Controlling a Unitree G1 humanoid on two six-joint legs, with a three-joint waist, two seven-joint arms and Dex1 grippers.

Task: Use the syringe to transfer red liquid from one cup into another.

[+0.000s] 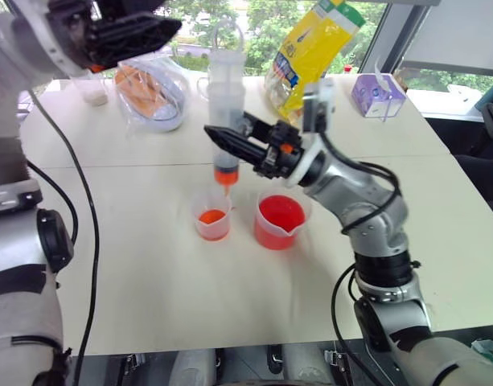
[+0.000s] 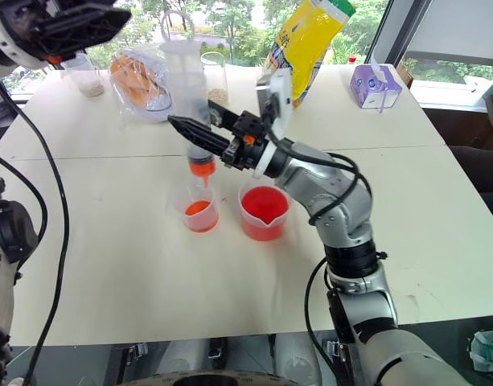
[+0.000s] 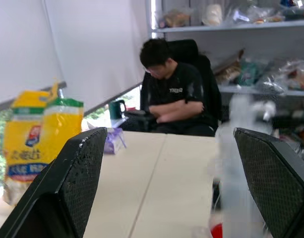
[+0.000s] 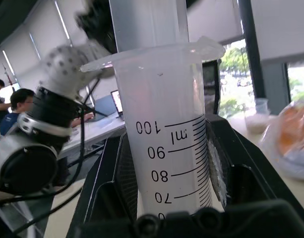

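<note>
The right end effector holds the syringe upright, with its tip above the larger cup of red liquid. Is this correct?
Not quite. The right end effector does hold the syringe upright, but the left eye view shows its tip above the smaller cup, not the larger cup.

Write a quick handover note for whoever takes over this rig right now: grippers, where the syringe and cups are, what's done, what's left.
Right gripper: shut on the syringe, held upright, its orange tip just above the smaller cup.
Left gripper: open, holding nothing, raised off to the left of the syringe.
Smaller cup holds a little red liquid; larger beaker beside it holds much more.
Done: some liquid is already in the smaller cup.
Left: whether the syringe holds more liquid cannot be told; transfer more if wanted, then set the syringe down.
</note>
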